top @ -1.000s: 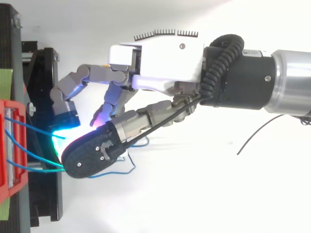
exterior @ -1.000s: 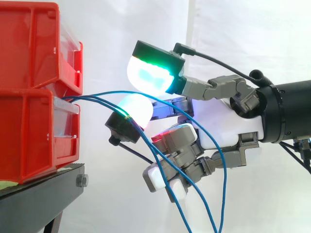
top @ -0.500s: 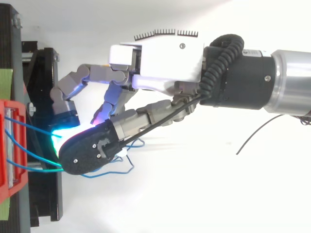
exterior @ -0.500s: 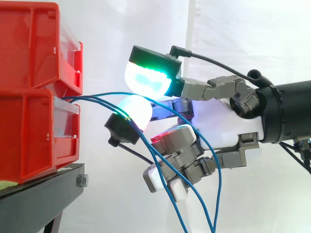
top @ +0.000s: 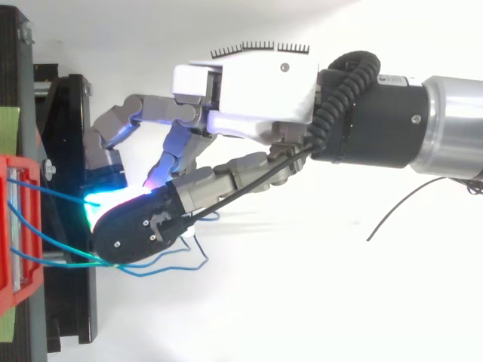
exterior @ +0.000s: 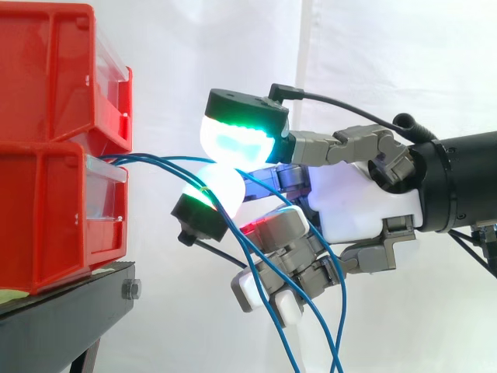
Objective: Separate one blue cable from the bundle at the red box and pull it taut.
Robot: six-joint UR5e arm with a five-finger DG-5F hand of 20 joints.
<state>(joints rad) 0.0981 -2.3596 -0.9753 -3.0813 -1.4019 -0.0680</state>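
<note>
Blue cable pinched just off the red bins

My hand (exterior: 353,194) reaches in from the right. Two of my glowing pads (exterior: 233,140) are pressed together tip to tip on one cable (exterior: 167,169), close to the bins (exterior: 46,210) but not touching them. That cable leaves the front of the bins where the upper one sits on the lower, and runs almost straight to my pinch. The rest of the bundle (exterior: 314,311) droops past my other fingers (exterior: 272,280), which are curled underneath, and hangs down below the picture. From above, blue strands (top: 45,241) fan out from the bins to my pads, with a slack loop beside them. The bins stand on a black stand (exterior: 62,318).
</note>
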